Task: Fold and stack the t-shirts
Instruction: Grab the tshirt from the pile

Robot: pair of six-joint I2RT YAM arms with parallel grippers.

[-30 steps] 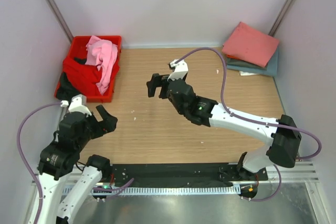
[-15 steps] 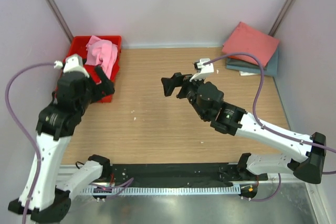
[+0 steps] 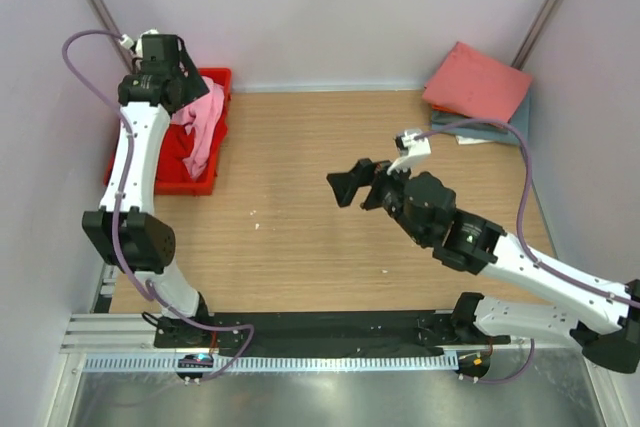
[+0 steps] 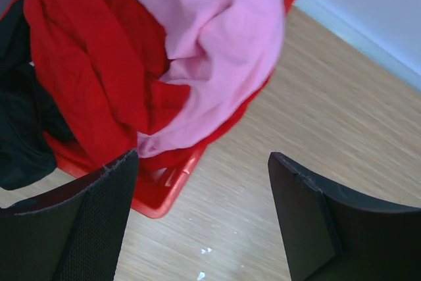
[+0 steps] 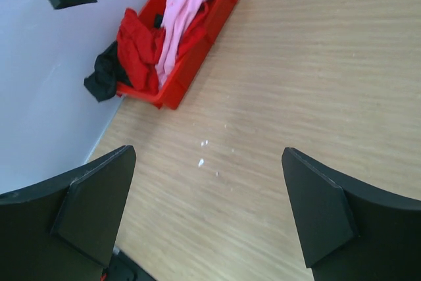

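Left gripper (image 4: 202, 162) agape, empty, over crate (image 4: 164, 205); right gripper (image 5: 207, 156) same, over wood table (image 3: 300, 247). Pink shirt (image 4: 217, 37), red shirt (image 4: 85, 77) heaped inside, black shirt (image 4: 20, 143) mostly hidden. Salmon shirt (image 3: 478, 82) covers grey-blue shirt (image 3: 500, 132), far-right corner. Pale walls (image 3: 330, 7).

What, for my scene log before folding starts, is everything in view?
light pink t-shirt: 1, light pink, top of the crate pile, draped over the rim
bright red t-shirt: 1, red, crumpled in the crate
black t-shirt: 1, black, spilling over the crate's side by the wall
salmon t-shirt: 1, salmon pink, folded, far right corner, on top of the stack
grey-blue t-shirt: 1, grey-blue, folded under the salmon one
crate: 1, red, far left corner
table: 1, light wood
left claw: 1, black, open, above the crate
right claw: 1, black, open, over mid-table
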